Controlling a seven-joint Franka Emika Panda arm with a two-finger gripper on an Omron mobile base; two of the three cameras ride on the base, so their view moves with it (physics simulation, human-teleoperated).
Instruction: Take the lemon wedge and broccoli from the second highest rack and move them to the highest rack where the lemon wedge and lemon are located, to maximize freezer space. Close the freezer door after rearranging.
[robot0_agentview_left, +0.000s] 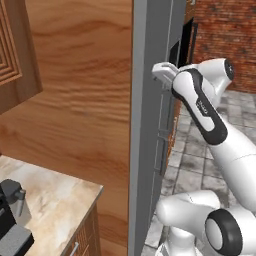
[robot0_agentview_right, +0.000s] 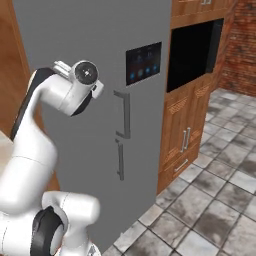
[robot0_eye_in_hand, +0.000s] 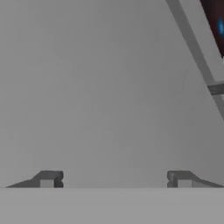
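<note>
Wood panelling (robot0_agentview_left: 75, 100) fills the left side of the kitchen in your left base view, and everything below is placed against the tall grey fridge (robot0_agentview_right: 100, 115).

To the left of the fridge, low down, you have a marble-topped surface (robot0_agentview_left: 55, 200) with a dark appliance (robot0_agentview_left: 12, 215) sitting at its near corner.

The fridge stands next, its grey doors shut. In your right base view two dark vertical handles (robot0_agentview_right: 122, 135) run down its front, one above the other, and a dark touch panel (robot0_agentview_right: 143, 62) with blue icons sits above and to the right of them. The lemon wedge and broccoli are behind those shut doors, so you cannot see which rack they are on.

Your arm (robot0_agentview_left: 210, 120) is raised in front of the fridge, with the hand turned toward the door. In the hand view the gripper (robot0_eye_in_hand: 115, 179) faces plain grey door, its two dark fingertips (robot0_eye_in_hand: 48, 178) spread wide with nothing between them. The door's seam crosses the upper right of that view as a slanted strip.

To the right of the fridge you see wooden cabinets (robot0_agentview_right: 187, 125) with a dark oven recess (robot0_agentview_right: 192, 50) set above their doors. Farther right is a red brick wall (robot0_agentview_right: 242, 45), and grey stone floor tiles (robot0_agentview_right: 215, 200) spread out below.
</note>
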